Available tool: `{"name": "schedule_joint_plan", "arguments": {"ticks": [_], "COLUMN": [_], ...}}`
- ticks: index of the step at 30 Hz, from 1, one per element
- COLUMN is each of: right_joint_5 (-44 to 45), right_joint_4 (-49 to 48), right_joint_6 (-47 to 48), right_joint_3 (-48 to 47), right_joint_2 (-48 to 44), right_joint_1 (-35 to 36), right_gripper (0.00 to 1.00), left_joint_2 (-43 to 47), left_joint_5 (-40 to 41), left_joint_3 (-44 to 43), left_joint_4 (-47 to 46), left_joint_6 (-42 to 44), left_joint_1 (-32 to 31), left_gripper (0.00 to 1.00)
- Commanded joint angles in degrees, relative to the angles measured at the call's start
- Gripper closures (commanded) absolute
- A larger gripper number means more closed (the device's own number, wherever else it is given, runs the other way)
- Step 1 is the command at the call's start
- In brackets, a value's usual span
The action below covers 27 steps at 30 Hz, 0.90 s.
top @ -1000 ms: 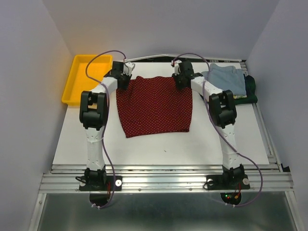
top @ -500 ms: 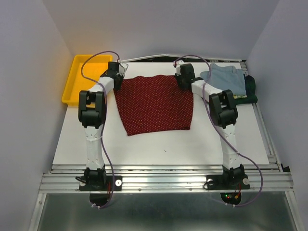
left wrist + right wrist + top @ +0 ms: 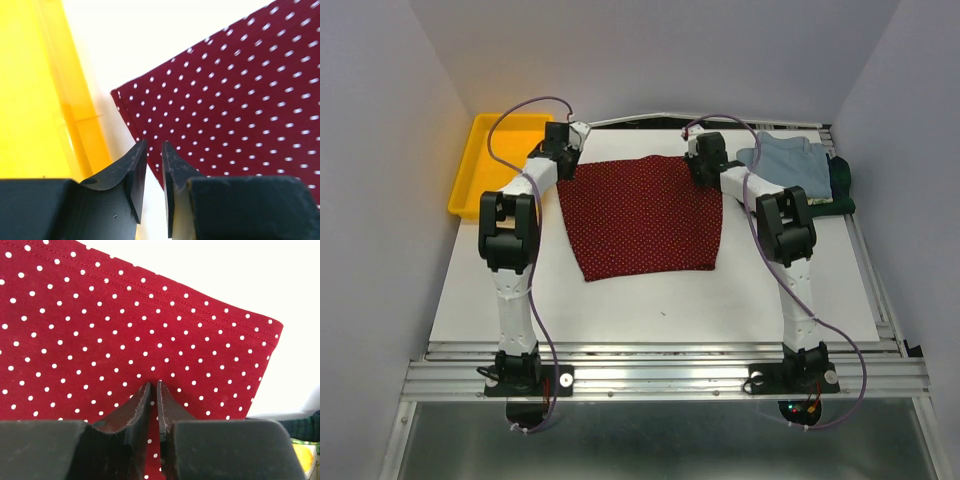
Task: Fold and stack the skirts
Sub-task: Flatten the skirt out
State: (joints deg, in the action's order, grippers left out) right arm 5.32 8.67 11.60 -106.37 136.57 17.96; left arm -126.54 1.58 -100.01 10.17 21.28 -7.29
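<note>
**Red skirt flat, both end effectors at its far corners, only the right one pinched**

- Position: the dark red skirt (image 3: 645, 215) lies spread out on the table (image 3: 620, 300), in the far half between centre and far edge. No fold in it yet.
- The left end effector (image 3: 567, 138) is at the skirt's far-left corner, just beside the yellow tray (image 3: 495, 160), which sits at the table's far-left corner.
- The left end effector's fingers are partly open. Their tips hover by the skirt's side edge just short of the corner, and it is not pinching that edge.
- The right end effector (image 3: 701, 160) is at the skirt's far-right corner, a little inboard of the stitched hem. It shows a thin slot with dotted red cloth in it, so it reads as holding cloth.
- Finished pile: this is at the table's far-right corner.
  - The light blue skirt (image 3: 785, 160) is on top.
  - The dark green skirt (image 3: 842, 185) shows toward the right edge.
  - A sliver of the yellow-green patterned skirt (image 3: 817, 201) shows on the pile's near side.
  - The pile sits just beside the red skirt's far-right corner.
- Handling: the cloth looks thin, light and limp, so it probably won't hold shape and will sag between the two grips. It likely slides easily on the table.
- Best hold: the doubled hem at the corners, since it is thicker and less likely to slip out.
- Fold move: both corners should lift level and travel together toward the near edge, or the fold will skew.
- Risk: the right arm could brush the blue pile.
</note>
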Motion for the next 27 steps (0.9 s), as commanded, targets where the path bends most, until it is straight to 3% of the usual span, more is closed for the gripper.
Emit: {"name": "schedule_joint_plan", "arguments": {"ticks": [1, 7, 15, 20, 27], "right_joint_5": [-0.9, -4.7, -12.4, -20.1, -28.3], "right_joint_4": [8.6, 13.2, 18.0, 24.4, 32.4], "right_joint_6": [1.2, 4.7, 7.7, 10.2, 9.8], "right_joint_3": [0.2, 4.4, 23.7, 33.4, 42.5], "right_joint_2": [0.8, -2.1, -13.5, -20.4, -28.0], "right_joint_1": [-1.0, -1.0, -1.0, 3.4, 14.0], "right_gripper": [0.84, 0.86, 0.89, 0.91, 0.91], "left_joint_2": [3.9, 9.6, 25.5, 32.1, 29.8], "left_joint_5": [-1.5, -8.4, -10.1, -12.0, -12.4], "left_joint_3": [-0.6, 2.3, 24.2, 31.4, 31.9], "left_joint_4": [-2.0, 1.4, 5.4, 8.4, 9.3], "left_joint_6": [-0.7, -3.0, 0.1, 0.2, 0.3], "left_joint_1": [-1.9, -1.9, -2.3, -2.4, -3.5], "left_gripper": [0.69, 0.68, 0.66, 0.65, 0.65]}}
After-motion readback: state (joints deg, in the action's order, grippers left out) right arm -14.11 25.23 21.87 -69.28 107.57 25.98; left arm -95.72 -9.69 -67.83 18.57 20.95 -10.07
